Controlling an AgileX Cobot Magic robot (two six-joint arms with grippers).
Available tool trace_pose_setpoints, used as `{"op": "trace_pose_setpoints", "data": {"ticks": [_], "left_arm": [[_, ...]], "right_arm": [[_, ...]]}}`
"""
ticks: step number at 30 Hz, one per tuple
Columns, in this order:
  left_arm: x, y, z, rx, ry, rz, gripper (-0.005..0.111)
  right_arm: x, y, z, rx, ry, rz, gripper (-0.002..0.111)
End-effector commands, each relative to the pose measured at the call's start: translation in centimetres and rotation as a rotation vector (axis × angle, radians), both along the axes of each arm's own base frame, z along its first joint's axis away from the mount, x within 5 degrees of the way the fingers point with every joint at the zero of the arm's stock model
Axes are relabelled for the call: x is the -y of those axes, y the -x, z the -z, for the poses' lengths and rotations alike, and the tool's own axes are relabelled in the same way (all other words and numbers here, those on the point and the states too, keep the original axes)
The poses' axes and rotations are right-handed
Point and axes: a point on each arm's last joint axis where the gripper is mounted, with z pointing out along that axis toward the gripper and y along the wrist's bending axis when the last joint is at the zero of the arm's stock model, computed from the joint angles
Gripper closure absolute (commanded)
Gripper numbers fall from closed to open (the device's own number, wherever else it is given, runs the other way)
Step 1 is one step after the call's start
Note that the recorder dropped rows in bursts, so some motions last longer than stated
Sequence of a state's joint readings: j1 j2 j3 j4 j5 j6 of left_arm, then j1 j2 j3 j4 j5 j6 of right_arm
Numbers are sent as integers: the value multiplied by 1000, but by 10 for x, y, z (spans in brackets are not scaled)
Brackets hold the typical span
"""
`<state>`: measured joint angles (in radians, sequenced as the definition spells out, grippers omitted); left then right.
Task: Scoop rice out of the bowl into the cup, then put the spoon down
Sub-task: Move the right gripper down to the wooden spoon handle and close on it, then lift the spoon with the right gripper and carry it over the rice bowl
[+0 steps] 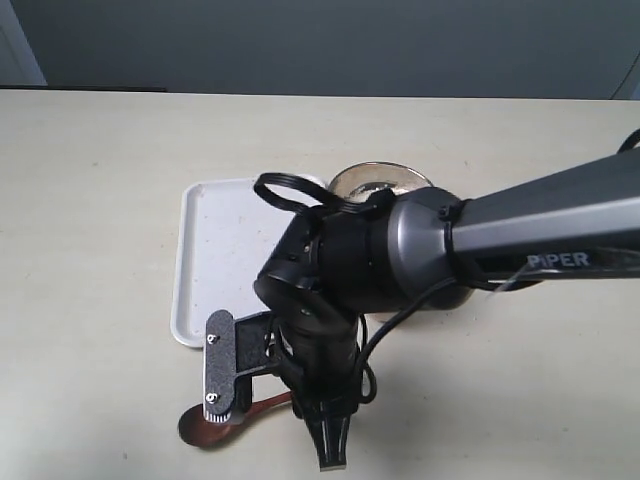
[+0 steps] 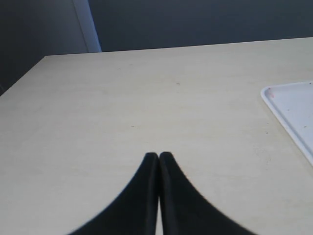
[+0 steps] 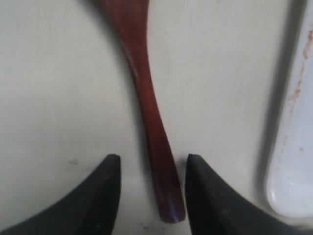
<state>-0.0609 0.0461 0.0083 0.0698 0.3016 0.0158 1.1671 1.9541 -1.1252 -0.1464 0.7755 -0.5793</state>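
The dark reddish-brown spoon [image 3: 142, 83] lies flat on the table just off the tray. In the exterior view only its oval bowl [image 1: 205, 428] and a bit of handle show under the arm. My right gripper [image 3: 152, 159] is open, its two fingers on either side of the handle's end with a gap on each side. From outside, the right gripper [image 1: 333, 455] points down at the spoon's handle. A shiny steel rim [image 1: 380, 180] shows behind the arm; I cannot tell whether it is the bowl or the cup. No rice is visible. My left gripper [image 2: 159, 155] is shut and empty over bare table.
A white tray [image 1: 215, 250] lies left of centre, its near edge beside the spoon [image 3: 293, 161] and a corner of it off to the side of the left gripper [image 2: 293, 107]. The right arm [image 1: 520, 240] crosses the scene and covers the tray's right part.
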Motion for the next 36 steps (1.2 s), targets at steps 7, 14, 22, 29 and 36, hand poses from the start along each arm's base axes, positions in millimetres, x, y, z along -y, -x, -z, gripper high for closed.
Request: {"op": "trace_pose_setpoints", "data": {"ticks": [7,14,22,29,36], "left_arm": [[0,0,-4,21,7,1,106],[0,0,-4,21,7,1,106],[0,0,-4,21,7,1,106],[0,0,-4,21,7,1,106],[0,0,-4,21,7,1,106]], "right_arm": [[0,1,16,-22,29,9,98],[1,2,17,-36,43,19,103],[7,4,-19,-18,5,27,109],[20,7,-83,64,-140,19,109],[54,-16,-132,436,-34,72,109]]}}
